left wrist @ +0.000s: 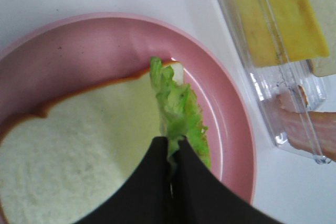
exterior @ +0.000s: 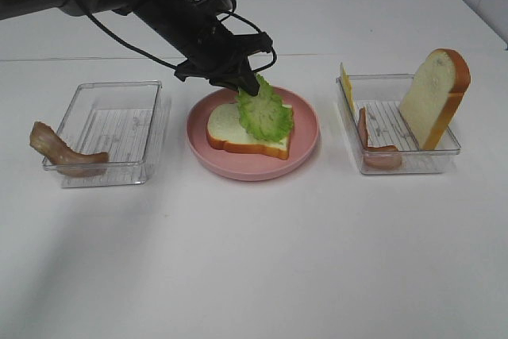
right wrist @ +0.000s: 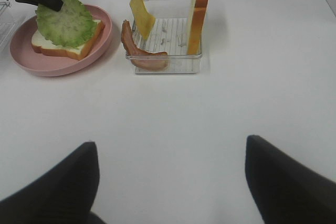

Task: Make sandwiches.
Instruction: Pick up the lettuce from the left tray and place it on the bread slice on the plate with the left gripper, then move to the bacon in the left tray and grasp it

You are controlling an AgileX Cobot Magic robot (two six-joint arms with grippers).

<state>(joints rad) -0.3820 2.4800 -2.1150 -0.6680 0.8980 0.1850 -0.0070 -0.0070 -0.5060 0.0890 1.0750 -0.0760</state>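
I've got a white table point(exterior: 254, 260). Directly on it, in one row: clear plastic tray point(exterior: 119, 129) left, round pink plate point(exterior: 254, 171) middle, second clear tray point(exterior: 385, 121) right, all apart. A bacon strip point(exterior: 48, 142) overhangs the left tray's corner; table contact unclear.

We see a round pink plastic-looking plate point(exterior: 306, 134) with a raised, glossy rim at the centre of the exterior high frame, resting on a plain white tabletop point(exterior: 254, 260). At centre left stands a clear plastic rectangular tray point(exterior: 119, 129) with upright walls and a ribbed floor; its near corner comes close to the plate's left rim, and we make out a narrow gap between them. At centre right sits a second clear plastic rectangular tray point(exterior: 385, 117) of the same build, also just beside the plate and apart from it. All three stand roughly in a row. Across the upper part of the frame, we notice a faint straight seam in the tabletop.
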